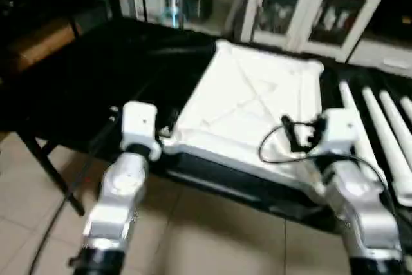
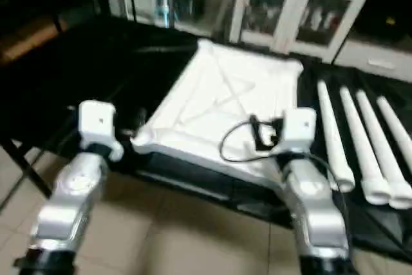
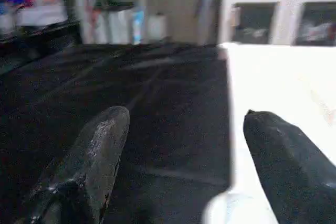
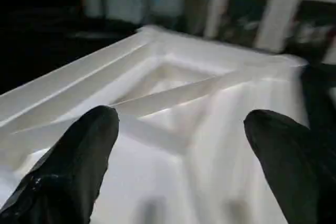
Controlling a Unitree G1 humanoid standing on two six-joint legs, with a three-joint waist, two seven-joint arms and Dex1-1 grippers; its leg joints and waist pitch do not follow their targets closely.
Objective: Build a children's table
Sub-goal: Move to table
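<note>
Both claws are standing wide and holding nothing: the left claw (image 3: 178, 156) is hovering at the near left corner of the white table panel (image 1: 251, 111), the right claw (image 4: 178, 156) over its near right part. That panel is lying ribbed side up on the black tabletop (image 1: 96, 75), probably so the corner sockets face upward for the legs. Its long axis is running away from the robot. Four white legs (image 2: 360, 146) are lying side by side along the tabletop's right edge, pointing the same way.
</note>
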